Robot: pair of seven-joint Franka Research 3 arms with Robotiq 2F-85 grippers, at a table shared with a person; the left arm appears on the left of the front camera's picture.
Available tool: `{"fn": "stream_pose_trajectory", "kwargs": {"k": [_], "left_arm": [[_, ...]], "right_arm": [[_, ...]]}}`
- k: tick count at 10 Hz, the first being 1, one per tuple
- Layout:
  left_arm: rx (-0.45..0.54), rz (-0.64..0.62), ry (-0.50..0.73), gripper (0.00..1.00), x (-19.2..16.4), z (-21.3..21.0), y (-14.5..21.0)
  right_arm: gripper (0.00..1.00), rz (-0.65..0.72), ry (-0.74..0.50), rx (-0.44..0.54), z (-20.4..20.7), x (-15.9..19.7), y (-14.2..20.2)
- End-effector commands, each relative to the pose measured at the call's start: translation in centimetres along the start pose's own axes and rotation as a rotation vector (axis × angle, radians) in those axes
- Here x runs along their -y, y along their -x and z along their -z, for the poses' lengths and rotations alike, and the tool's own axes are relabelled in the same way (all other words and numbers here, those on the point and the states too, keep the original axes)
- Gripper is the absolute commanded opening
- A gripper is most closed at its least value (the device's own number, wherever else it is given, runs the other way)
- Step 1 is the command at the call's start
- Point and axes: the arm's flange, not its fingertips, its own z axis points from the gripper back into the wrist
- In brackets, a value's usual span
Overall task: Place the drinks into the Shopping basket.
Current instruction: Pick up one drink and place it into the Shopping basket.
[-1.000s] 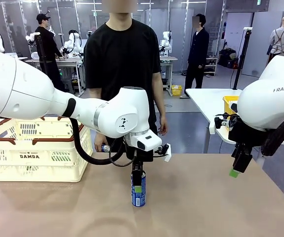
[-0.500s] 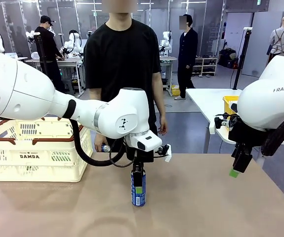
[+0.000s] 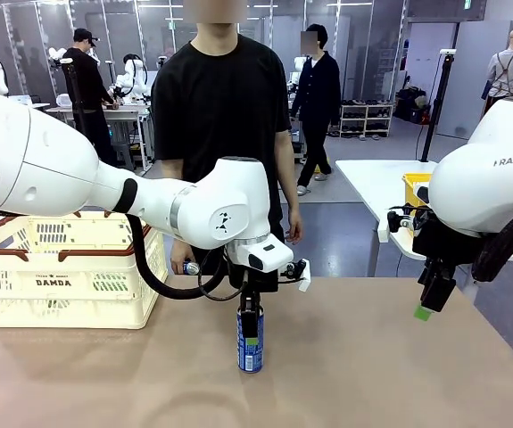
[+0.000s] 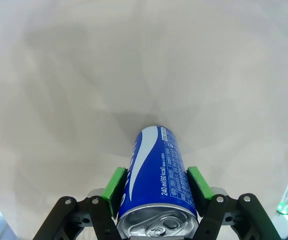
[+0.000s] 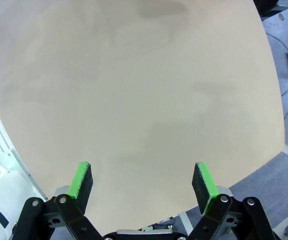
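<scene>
A blue drink can (image 3: 250, 348) with a silver top stands upright on the brown table near its middle. My left gripper (image 3: 250, 328) comes down over it from above and is shut on it. In the left wrist view the green pads (image 4: 115, 184) press both sides of the blue can (image 4: 158, 180). The cream Shopping basket (image 3: 64, 267) with brown rim stands at the table's far left. My right gripper (image 3: 427, 303) hangs open above the table's right edge; its pads (image 5: 82, 181) stand wide apart over bare tabletop. The person's hand (image 3: 183, 260) holds another small can behind my left arm.
A person in a black shirt (image 3: 222, 116) stands at the far side of the table, just behind the can. A yellow bin (image 3: 414, 187) sits on a white table at the back right. Bare tabletop lies between can and basket.
My left gripper has shut on the blue can, which stays standing in place. Neither arm has shifted.
</scene>
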Motion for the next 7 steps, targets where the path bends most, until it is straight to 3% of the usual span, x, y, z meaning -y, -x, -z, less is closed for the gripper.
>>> {"fn": "stream_pose_trajectory", "kwargs": {"k": [1, 2, 3, 7], "left_arm": [[0.011, 0.016, 0.016, 0.19, 0.5, -0.4, 0.3], [0.013, 0.015, 0.02, 0.06, 0.6, -0.4, 0.3], [0.001, 0.011, 0.024, 0.0, 0.7, -0.7, 0.2], [-0.027, 0.029, 0.008, 0.0, 2.4, -5.5, -0.4]], "right_arm": [[1.0, 0.0, -0.002, -0.002, -0.1, 0.1, 0.1], [1.0, 0.0, -0.002, -0.002, -0.1, 0.1, 0.1], [1.0, 0.0, -0.002, -0.002, -0.1, 0.1, 0.1], [1.0, 0.0, -0.002, -0.002, -0.1, 0.1, 0.1]]}}
